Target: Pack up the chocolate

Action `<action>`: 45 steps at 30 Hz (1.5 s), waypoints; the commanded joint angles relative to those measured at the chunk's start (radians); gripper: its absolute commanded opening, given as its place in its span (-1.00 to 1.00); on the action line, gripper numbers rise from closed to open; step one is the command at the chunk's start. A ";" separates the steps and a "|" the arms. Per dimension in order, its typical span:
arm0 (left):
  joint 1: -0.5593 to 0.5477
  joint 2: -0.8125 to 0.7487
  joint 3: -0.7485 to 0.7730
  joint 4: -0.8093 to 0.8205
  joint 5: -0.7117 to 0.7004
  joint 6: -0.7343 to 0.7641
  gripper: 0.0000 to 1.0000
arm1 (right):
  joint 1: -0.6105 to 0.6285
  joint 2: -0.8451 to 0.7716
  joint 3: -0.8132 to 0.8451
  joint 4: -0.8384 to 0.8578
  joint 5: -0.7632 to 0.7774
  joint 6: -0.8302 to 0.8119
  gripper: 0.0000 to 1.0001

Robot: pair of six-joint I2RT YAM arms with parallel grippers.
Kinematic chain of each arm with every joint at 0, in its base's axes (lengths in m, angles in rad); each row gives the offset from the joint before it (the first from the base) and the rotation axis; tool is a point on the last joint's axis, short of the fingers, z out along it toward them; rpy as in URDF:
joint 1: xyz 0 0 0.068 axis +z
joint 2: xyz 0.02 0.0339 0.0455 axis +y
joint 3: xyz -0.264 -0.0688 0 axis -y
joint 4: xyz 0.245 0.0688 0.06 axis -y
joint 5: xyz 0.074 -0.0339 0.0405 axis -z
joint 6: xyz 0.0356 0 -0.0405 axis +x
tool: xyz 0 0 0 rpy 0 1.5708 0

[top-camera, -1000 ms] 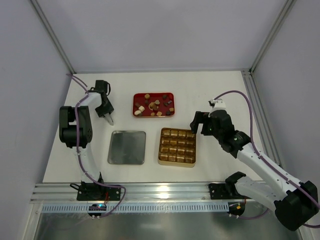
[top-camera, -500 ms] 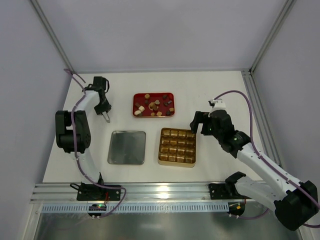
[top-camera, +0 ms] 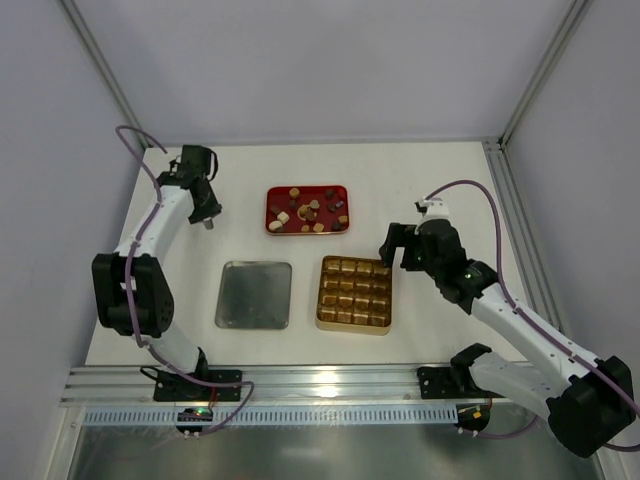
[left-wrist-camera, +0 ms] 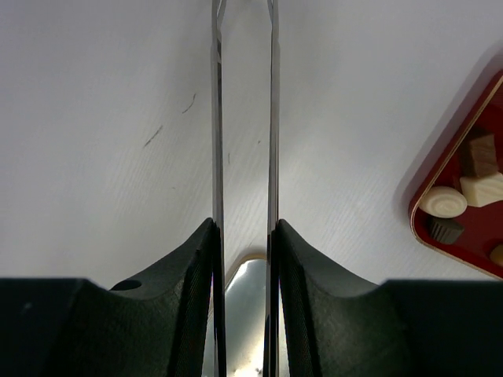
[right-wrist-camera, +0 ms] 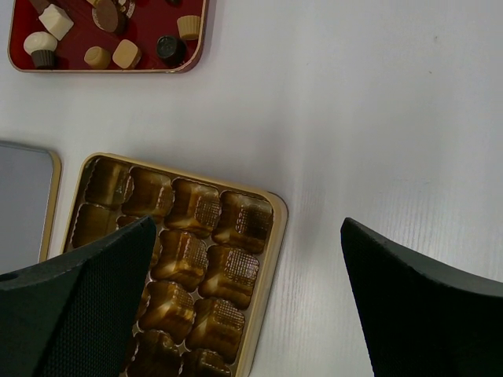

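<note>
The chocolate (top-camera: 307, 210) lies as several dark, tan and cream pieces in a red tray (top-camera: 268, 210) at the back centre. My left gripper (top-camera: 208, 222) hangs over bare table left of that tray, its thin metal blades a narrow gap apart with nothing between them. In the left wrist view the gripper (left-wrist-camera: 244, 16) points at white table, with chocolate (left-wrist-camera: 481, 188) at the right edge. My right gripper (top-camera: 389, 250) is wide open over the far right corner of the gold tin (top-camera: 320, 295). The right wrist view shows the gripper (right-wrist-camera: 247, 228), the tin (right-wrist-camera: 271, 259) and chocolate (right-wrist-camera: 55, 20).
A silver lid (top-camera: 254, 295) lies flat left of the gold tin, and shows between the left fingers (left-wrist-camera: 245, 298) and at the left edge (right-wrist-camera: 23, 196) of the right wrist view. The red tray's rim (right-wrist-camera: 196, 47) is beyond the tin. Enclosure walls ring the table.
My left arm has raised its gripper higher above the table. The right arm has not moved.
</note>
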 commanded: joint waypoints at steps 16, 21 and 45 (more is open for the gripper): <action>-0.187 -0.251 0.028 -0.158 0.043 0.065 -0.31 | 0.001 0.026 0.062 0.010 0.018 -0.013 1.00; -0.275 -0.257 0.049 -0.181 0.092 0.054 -0.28 | -0.001 0.026 0.065 0.001 0.024 0.000 0.99; -0.430 0.024 0.244 -0.128 0.141 0.058 -0.22 | 0.001 0.018 0.059 -0.024 0.069 0.015 0.99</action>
